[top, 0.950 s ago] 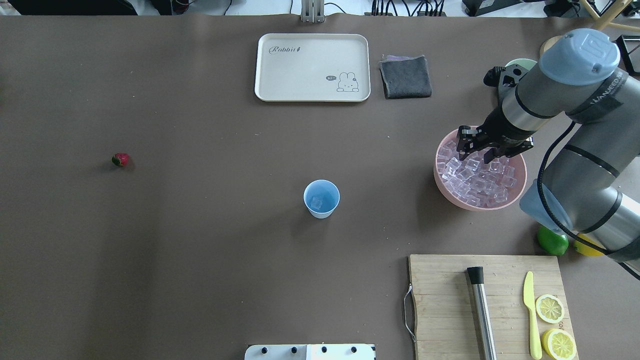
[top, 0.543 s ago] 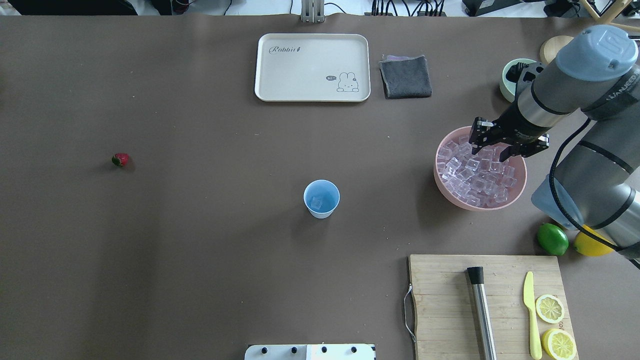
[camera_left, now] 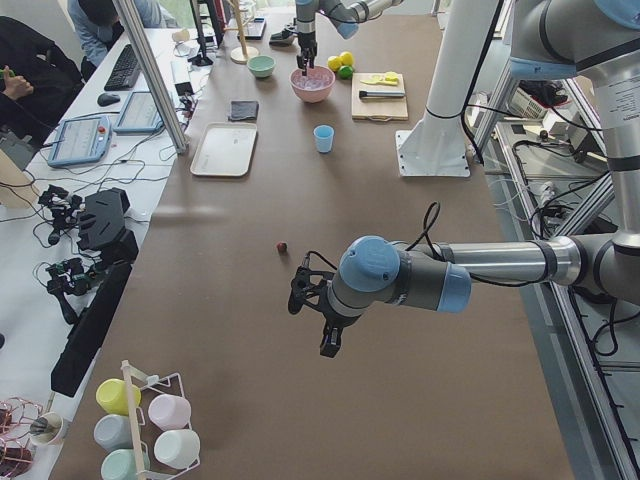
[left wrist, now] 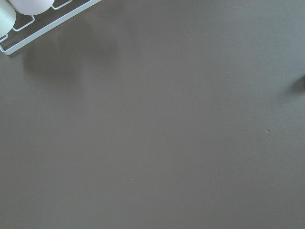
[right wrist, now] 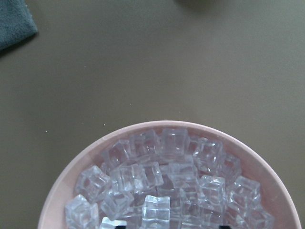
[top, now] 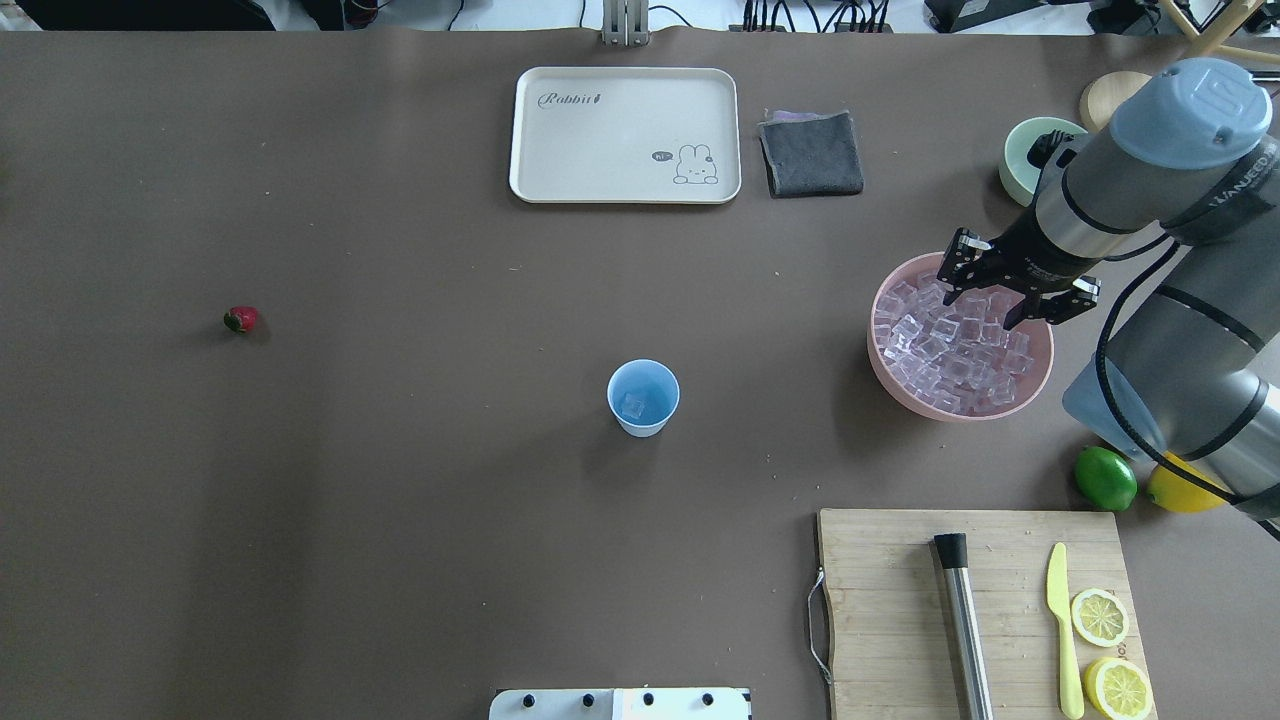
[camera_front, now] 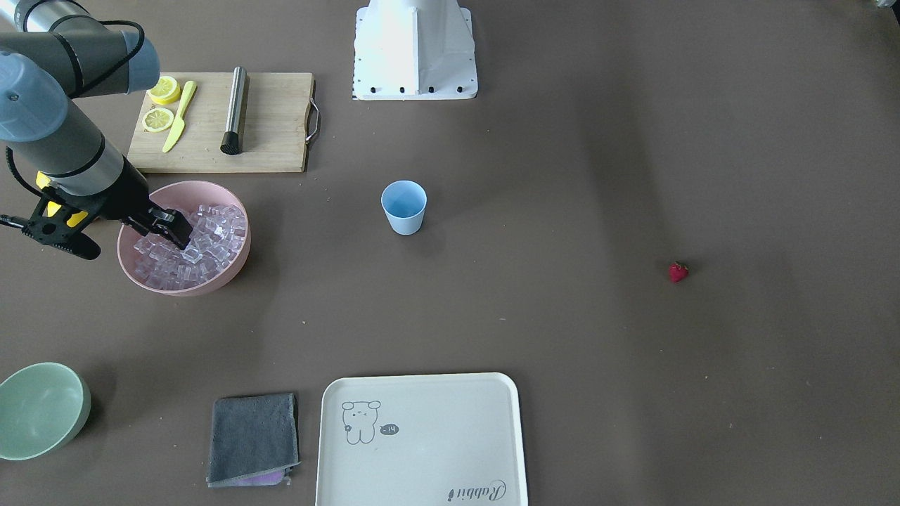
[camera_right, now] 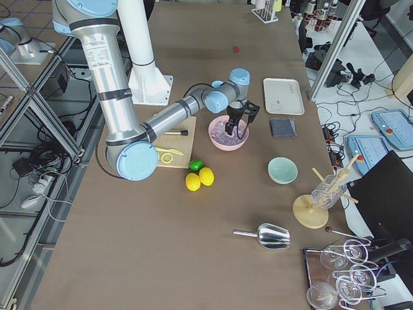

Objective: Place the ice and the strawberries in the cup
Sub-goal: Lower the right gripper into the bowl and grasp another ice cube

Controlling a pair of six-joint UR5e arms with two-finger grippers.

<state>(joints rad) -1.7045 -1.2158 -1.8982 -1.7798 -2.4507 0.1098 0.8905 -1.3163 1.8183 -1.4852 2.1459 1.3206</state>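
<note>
The pale blue cup stands mid-table with one ice cube inside it. More ice fills a pink bowl at the right. My right gripper hangs open over the far side of that pile, fingertips just above the cubes; the right wrist view looks down on the ice. The strawberry lies alone at the far left. My left gripper shows only in the exterior left view, near the strawberry but apart from it; I cannot tell if it is open or shut.
A white tray and grey cloth lie at the far edge, a pale green bowl beyond the ice bowl. A cutting board holds a muddler, knife and lemon slices. A lime and lemon sit beside it.
My right gripper has shifted right and turned slightly. It stays open. Cup and strawberry have not moved.
</note>
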